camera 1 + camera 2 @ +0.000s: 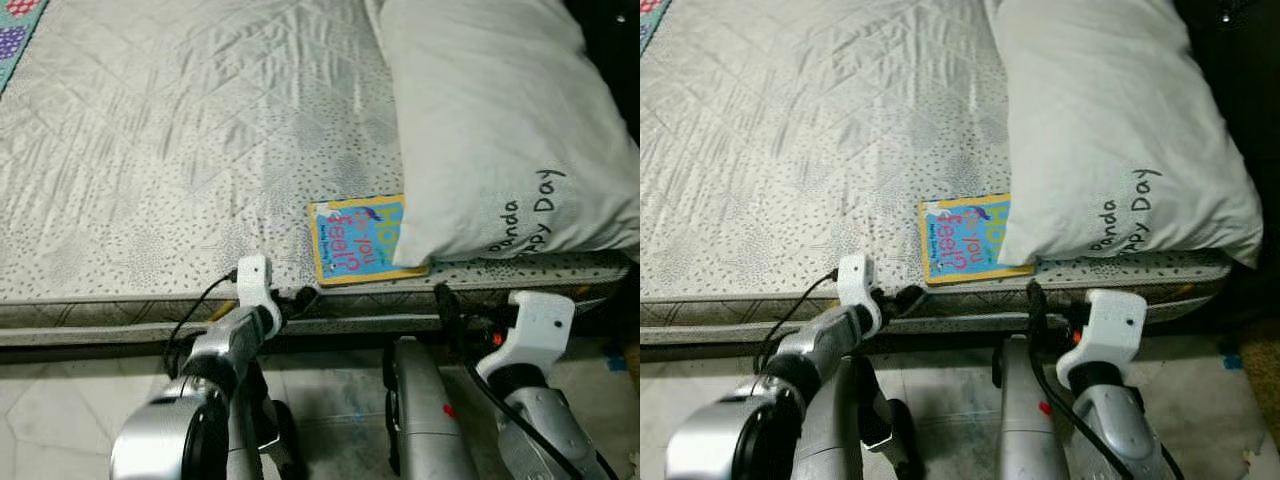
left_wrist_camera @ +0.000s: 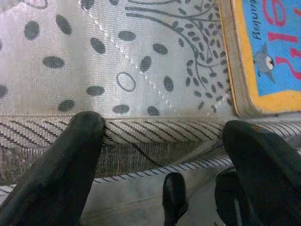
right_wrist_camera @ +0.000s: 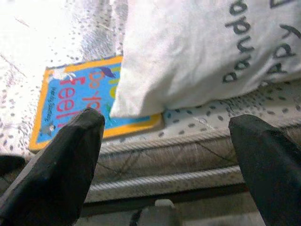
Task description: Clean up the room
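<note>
1. Where the bed (image 1: 150,150) meets its near edge, a blue and yellow book (image 1: 357,240) is seen lying flat on the patterned mattress cover, its right part tucked under the corner of a white pillow (image 1: 490,130).
2. The pillow is laid on the right side of the bed and is printed with dark lettering near its lower corner.
3. The left tool (image 2: 160,141) is held at the mattress edge, just left of the book, and its two black fingers (image 2: 70,155) are spread wide with nothing between them.
4. The right tool (image 3: 169,155) is held low before the bed edge, below the pillow corner, and its fingers (image 3: 61,165) are likewise set wide apart and empty.
5. Neither tool is seen touching the book.
6. A pale tiled floor (image 1: 60,400) is seen below the bed.
</note>
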{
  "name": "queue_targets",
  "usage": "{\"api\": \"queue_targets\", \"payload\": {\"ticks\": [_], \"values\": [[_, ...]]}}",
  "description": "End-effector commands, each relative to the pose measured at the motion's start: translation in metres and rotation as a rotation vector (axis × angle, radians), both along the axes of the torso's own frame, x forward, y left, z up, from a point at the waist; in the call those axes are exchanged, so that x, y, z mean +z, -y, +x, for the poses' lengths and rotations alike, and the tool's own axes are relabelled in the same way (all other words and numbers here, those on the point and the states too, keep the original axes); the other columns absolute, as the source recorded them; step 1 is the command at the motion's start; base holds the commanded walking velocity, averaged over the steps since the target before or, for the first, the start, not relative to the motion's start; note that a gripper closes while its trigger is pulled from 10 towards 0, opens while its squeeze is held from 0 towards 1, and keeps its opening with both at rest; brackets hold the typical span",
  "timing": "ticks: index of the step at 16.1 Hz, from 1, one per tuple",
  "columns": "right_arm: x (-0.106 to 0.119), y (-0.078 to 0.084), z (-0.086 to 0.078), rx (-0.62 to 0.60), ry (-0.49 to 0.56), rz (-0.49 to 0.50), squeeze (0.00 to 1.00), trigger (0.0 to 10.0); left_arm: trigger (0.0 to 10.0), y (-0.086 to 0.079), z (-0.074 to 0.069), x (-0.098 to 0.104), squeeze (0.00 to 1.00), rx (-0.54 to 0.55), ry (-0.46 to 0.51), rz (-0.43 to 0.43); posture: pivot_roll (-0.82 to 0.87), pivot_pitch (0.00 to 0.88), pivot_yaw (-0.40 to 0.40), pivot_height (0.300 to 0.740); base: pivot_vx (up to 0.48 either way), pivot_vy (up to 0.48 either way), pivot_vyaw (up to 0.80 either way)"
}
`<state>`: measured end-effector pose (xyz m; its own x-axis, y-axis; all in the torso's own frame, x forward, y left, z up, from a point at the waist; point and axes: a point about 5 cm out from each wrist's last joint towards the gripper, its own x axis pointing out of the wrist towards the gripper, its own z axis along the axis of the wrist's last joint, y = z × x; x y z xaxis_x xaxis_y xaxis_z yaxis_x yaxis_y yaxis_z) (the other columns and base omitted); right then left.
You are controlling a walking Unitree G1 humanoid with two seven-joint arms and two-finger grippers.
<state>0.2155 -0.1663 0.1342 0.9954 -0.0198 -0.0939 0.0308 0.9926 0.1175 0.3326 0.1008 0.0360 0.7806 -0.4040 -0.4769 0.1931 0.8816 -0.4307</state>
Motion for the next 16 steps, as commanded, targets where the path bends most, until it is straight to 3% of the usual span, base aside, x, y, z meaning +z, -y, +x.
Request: {"api": "queue_targets", "payload": {"ticks": [1,5,10,13,16], "values": [[-0.007,-0.003,-0.001,0.010,-0.024,0.014,0.00,10.0,10.0,0.012,-0.032,-0.034,0.00,-0.078,-0.165,-0.040,-0.35,0.272,0.103,0.586,0.000,0.000,0.00],[-0.006,-0.007,0.005,0.024,-0.012,0.020,0.00,10.0,10.0,0.006,-0.024,-0.027,0.00,-0.065,-0.129,-0.026,-0.35,0.253,0.101,0.586,0.000,0.000,0.00],[-0.005,-0.004,0.006,0.009,0.003,0.014,0.00,10.0,10.0,0.027,-0.003,0.001,0.00,-0.114,-0.037,-0.032,-0.37,0.250,0.109,0.586,0.000,0.000,0.00],[-0.005,-0.004,0.005,0.004,0.006,0.015,0.00,10.0,10.0,0.047,0.003,0.017,0.00,-0.181,0.008,-0.074,-0.37,0.250,0.114,0.586,0.000,0.000,0.00],[-0.006,-0.004,0.006,0.002,0.006,0.017,0.00,10.0,10.0,0.056,0.002,0.019,0.00,-0.214,0.013,-0.091,-0.36,0.248,0.116,0.586,0.000,0.000,0.00]]}}
